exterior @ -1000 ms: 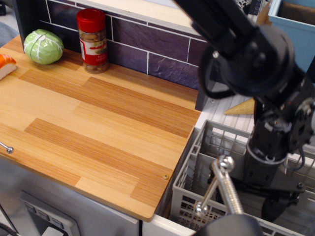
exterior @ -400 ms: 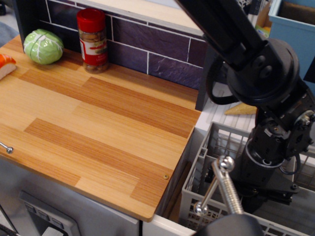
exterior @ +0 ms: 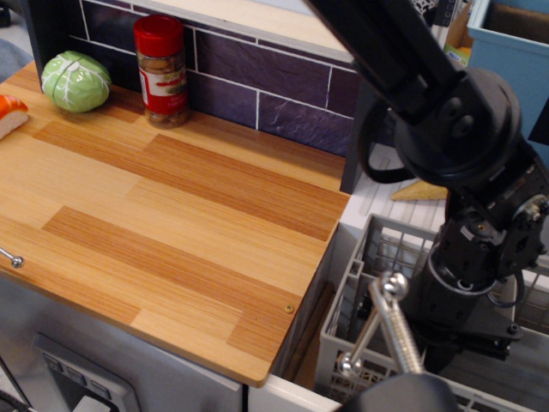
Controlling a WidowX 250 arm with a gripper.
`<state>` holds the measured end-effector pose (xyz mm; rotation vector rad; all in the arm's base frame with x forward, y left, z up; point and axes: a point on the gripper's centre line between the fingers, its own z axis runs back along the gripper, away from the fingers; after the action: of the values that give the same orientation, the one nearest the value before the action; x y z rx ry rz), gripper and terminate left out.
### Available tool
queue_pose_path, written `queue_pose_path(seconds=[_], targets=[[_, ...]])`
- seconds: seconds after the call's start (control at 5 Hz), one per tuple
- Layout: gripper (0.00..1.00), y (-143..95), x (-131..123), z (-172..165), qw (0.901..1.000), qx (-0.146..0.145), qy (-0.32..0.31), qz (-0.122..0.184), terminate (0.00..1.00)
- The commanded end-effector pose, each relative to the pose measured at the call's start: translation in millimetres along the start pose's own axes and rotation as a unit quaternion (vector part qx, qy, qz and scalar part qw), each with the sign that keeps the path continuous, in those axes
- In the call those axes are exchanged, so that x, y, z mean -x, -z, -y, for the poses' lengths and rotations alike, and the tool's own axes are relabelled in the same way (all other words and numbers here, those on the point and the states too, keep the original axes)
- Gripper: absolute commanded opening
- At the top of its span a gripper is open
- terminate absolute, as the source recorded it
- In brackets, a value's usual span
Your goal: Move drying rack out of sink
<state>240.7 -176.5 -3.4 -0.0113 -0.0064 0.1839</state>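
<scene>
The grey drying rack (exterior: 358,287) with grid sides sits in the sink (exterior: 310,342) at the lower right, tilted, with its left wall pulled away from the sink's left wall. A strip of brownish sink floor shows in that gap. My gripper (exterior: 459,343) reaches down inside the rack, at its right half. Its fingers are hidden by the black wrist and the rack's wall, but the rack moves with it. The chrome ball-tipped tap (exterior: 391,319) stands in front of the rack, near the bottom edge.
A wooden counter (exterior: 171,215) fills the left, with a red-lidded spice jar (exterior: 163,73), a green cabbage (exterior: 75,81) and a sushi piece (exterior: 10,113) at its back. A white ribbed draining board (exterior: 377,196) with a yellow wedge (exterior: 420,190) lies behind the sink.
The rack has shifted right and lifted at its left side together with my arm. A gap has opened between the rack and the sink's left wall.
</scene>
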Motion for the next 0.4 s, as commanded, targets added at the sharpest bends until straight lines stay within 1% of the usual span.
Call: queue_pose_path(seconds=[0.0, 0.2], targets=[[0.00, -86, -9, -13, 0.9953, 0.069, 0.017, 0.065, 0.00], [0.00, -125, -17, -28, 0.9933, 0.080, 0.032, 0.077, 0.00]])
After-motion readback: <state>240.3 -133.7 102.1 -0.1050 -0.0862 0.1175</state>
